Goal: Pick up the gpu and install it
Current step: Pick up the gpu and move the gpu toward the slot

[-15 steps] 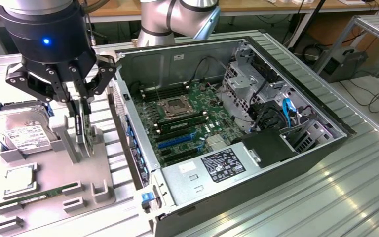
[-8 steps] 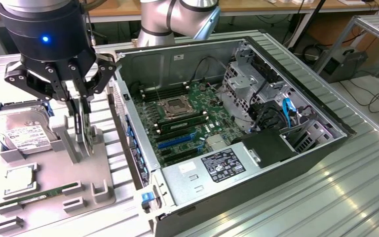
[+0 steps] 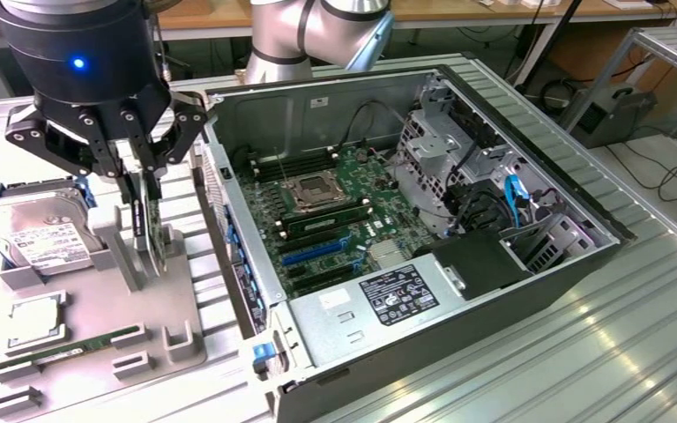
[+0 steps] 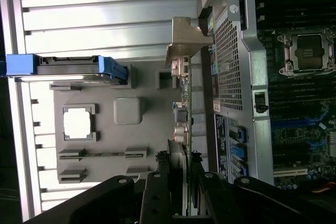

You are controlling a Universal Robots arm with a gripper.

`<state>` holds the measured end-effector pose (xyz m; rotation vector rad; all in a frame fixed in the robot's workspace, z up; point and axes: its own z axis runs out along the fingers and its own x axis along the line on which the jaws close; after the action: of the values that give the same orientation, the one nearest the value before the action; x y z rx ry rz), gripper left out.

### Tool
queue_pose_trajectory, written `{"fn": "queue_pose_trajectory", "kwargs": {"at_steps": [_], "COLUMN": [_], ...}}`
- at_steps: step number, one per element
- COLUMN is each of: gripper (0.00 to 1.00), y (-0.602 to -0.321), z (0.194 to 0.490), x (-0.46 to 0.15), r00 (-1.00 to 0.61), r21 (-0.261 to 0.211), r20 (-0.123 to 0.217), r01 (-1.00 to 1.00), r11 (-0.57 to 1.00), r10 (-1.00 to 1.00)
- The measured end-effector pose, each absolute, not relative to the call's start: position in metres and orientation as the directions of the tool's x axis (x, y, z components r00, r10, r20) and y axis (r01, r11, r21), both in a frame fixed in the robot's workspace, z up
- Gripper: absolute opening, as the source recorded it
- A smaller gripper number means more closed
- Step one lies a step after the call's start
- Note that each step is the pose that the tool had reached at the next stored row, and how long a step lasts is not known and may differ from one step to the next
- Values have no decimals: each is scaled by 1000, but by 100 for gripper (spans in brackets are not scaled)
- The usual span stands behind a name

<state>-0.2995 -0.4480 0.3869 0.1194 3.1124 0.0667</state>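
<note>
Gripping the gpu [image 3: 154, 231] by its upper edge, the end effector [image 3: 141, 181] hangs over the grey holder [image 3: 103, 326] on the exterior view's left, its jaws closed against both faces of the card. The card stands upright on edge with its lower part between the holder's posts. I judge the pick-up begun but not complete, and I cannot tell whether the card has cleared its slot. Installation is not yet done: the open computer case [image 3: 574, 264] lies well apart to the right, and the blue expansion slots [image 3: 315, 253] on its motherboard look unoccupied.
</note>
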Motion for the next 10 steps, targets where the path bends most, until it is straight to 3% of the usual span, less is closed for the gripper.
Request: {"fn": "queue_pose_trajectory", "kwargs": {"at_steps": [10], "gripper": [26], "y": [-448], "z": [391], "x": [-300], "r00": [-997], "r21": [44], "r20": [-24], "r01": [76], "r11": [996], "r10": [77]}}
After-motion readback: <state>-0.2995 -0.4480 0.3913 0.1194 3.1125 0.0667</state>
